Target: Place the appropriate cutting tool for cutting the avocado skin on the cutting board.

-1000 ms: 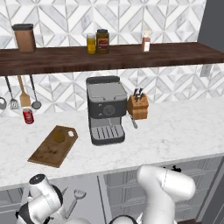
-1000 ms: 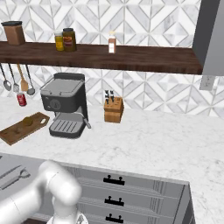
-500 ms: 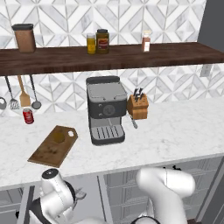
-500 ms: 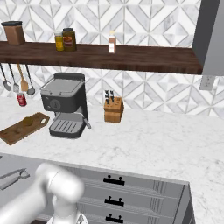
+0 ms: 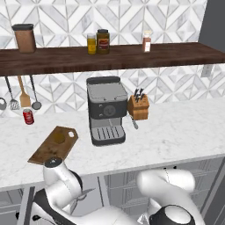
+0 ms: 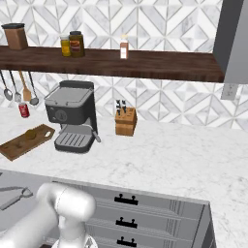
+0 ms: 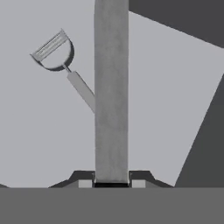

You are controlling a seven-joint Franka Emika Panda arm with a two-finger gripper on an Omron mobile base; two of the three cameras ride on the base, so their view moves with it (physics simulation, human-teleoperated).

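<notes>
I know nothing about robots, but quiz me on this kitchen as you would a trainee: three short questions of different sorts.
1. True or false: the flat brown wooden cutting board lies on the white marble counter, to the left of the black coffee machine.
2. What stands close beside the coffee machine on its right? A: a toaster. B: a wooden knife block. C: a kettle.
3. What colour is the small can on the counter below the hanging utensils?

Key: 1 true. 2 B. 3 red.
</notes>
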